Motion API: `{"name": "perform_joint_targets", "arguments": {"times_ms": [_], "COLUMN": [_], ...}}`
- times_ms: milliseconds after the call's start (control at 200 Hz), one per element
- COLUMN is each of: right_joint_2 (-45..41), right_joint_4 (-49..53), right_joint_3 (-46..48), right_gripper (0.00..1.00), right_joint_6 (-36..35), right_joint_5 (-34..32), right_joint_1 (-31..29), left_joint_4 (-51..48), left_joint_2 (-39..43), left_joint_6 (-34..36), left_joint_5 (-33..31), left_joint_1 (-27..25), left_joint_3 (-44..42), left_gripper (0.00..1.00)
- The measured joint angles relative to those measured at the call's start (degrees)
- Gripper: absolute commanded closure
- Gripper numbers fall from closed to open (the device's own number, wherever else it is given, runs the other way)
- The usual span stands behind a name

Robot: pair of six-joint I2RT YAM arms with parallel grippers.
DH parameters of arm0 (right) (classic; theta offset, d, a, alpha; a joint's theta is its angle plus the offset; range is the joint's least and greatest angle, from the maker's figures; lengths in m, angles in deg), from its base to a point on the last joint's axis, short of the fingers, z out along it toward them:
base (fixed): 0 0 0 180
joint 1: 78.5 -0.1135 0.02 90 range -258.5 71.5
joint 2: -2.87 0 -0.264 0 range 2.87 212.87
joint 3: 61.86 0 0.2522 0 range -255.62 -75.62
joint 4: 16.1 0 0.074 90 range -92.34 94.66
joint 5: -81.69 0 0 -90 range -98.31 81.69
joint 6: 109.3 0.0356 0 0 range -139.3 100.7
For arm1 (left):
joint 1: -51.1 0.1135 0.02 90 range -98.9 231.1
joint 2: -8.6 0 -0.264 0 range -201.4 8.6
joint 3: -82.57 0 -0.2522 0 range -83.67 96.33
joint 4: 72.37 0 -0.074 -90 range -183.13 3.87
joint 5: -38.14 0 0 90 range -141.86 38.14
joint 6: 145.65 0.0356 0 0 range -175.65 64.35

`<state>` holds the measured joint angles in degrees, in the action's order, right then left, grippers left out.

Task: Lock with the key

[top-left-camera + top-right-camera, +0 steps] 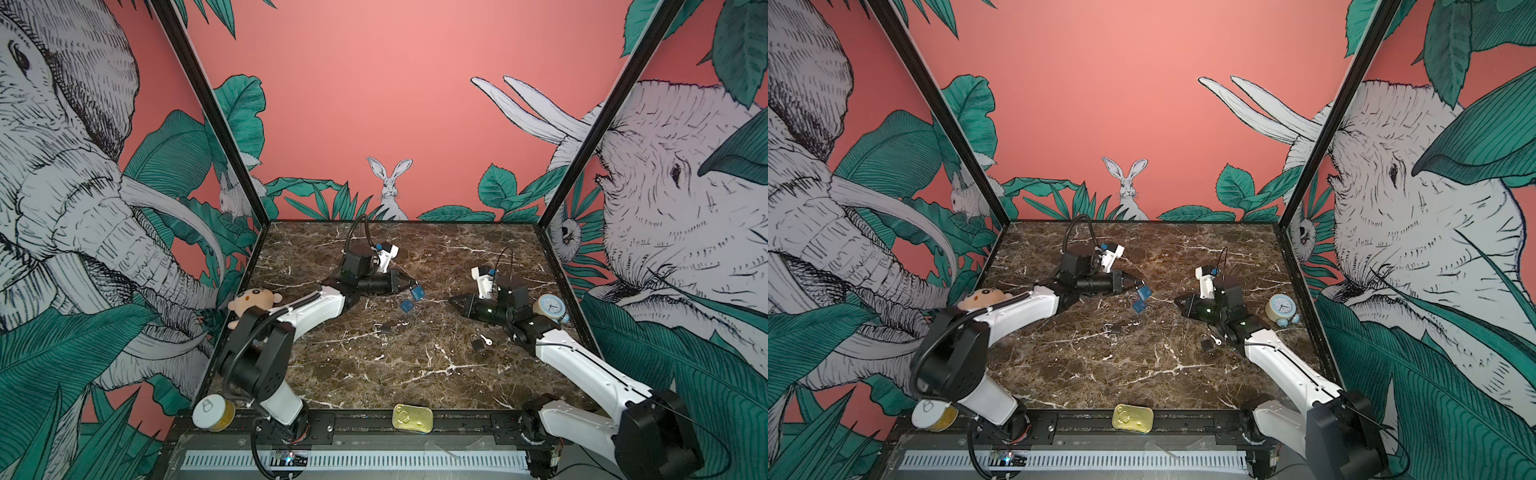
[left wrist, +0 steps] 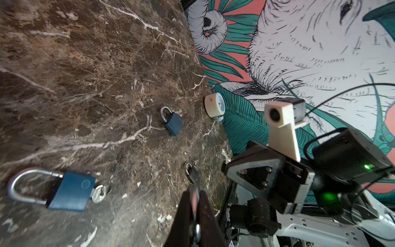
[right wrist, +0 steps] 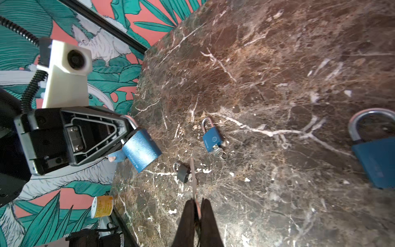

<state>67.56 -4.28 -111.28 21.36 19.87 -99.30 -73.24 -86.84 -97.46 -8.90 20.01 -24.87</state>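
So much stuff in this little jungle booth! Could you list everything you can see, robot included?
blue padlocks: 3, blue; one held up, one lying just beside it, one farther right
black padlocks: 2, black; mid-table and right of middle
keys: at least 3, silver; in the lying blue padlock, by the farther blue one, by a black one
alarm clock: 1, cream and pale blue; right side
plush toy: 1, tan; left edge
round can: 1, yellow, white lid; front-left corner
flat tin: 1, gold; front edge
table: 1, brown marble; under everything
left gripper: 1, black; shut on a blue padlock's shackle
right gripper: 1, black; shut on a thin strip, likely a key
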Motion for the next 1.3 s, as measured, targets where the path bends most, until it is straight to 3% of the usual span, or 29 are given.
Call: {"name": "perform_joint_targets", "arguments": {"times_ms": [280,550,815,1080,1235,1300], "right_joint_2": [10.47,15.98,18.97,21.42,21.77,21.77], "right_joint_4": [-2.86,-2.93,-2.97,-3.04,-3.45,-3.52], "right_joint_3": [-0.9,-7.13,-8.44,-9.42,-10.23,-10.23], "right_gripper": [1.0,1.0,1.0,1.0,1.0,1.0], "right_joint_6": [-0.52,-3.91,-5.29,-5.51,-5.55,-5.55], "right_joint_5": [1.01,1.18,1.18,1.36,1.44,1.42], "right_joint_1": [5.62,6.25,6.32,6.34,6.34,6.34], "left_joint_4": [-2.4,-11.96,-20.94,-26.16,-26.97,-26.99], "left_joint_2": [-23.58,-37.48,-42.16,-42.56,-42.93,-43.15], "left_joint_6": [-0.61,-0.52,0.52,1.33,1.33,1.31], "left_joint_5": [1.16,1.25,0.48,-0.7,-1.49,-1.64], "left_joint_1": [-1.88,-2.86,-3.5,-3.54,-3.58,-3.58], "left_joint_3": [20.22,37.2,46.88,48.15,48.15,48.17], "left_gripper": [1.0,1.0,1.0,1.0,0.96,0.89]}}
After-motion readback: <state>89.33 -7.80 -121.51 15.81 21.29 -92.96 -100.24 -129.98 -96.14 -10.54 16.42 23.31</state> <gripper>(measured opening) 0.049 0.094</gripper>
